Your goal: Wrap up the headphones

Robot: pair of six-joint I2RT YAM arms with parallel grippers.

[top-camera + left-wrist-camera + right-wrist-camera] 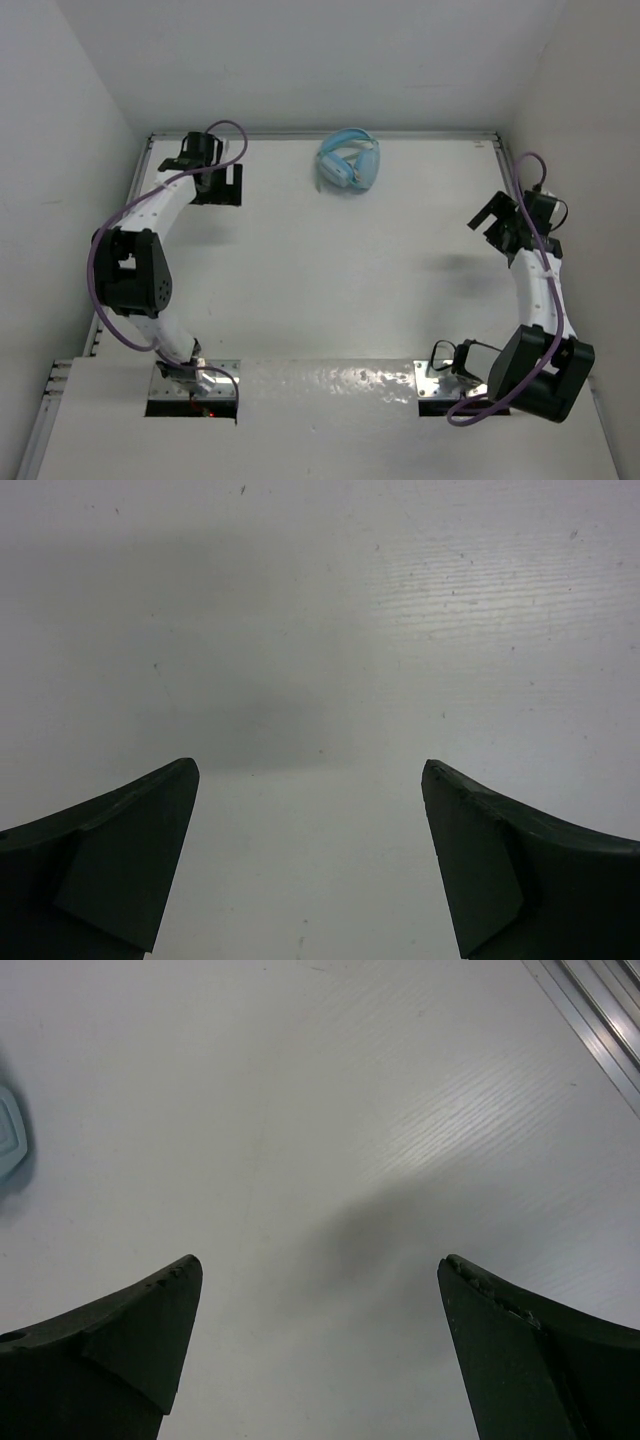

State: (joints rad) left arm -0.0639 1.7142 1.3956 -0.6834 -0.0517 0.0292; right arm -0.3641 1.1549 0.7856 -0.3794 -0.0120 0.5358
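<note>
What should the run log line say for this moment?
headphones: far edge of table, neither hand on them | left hand: open, empty | right hand: open, empty

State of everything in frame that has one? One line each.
headphones: lying untouched, clear of both grippers; cable too small to tell if wrapped.
left gripper: jaws wide open, empty.
right gripper: jaws wide open, empty.
</note>
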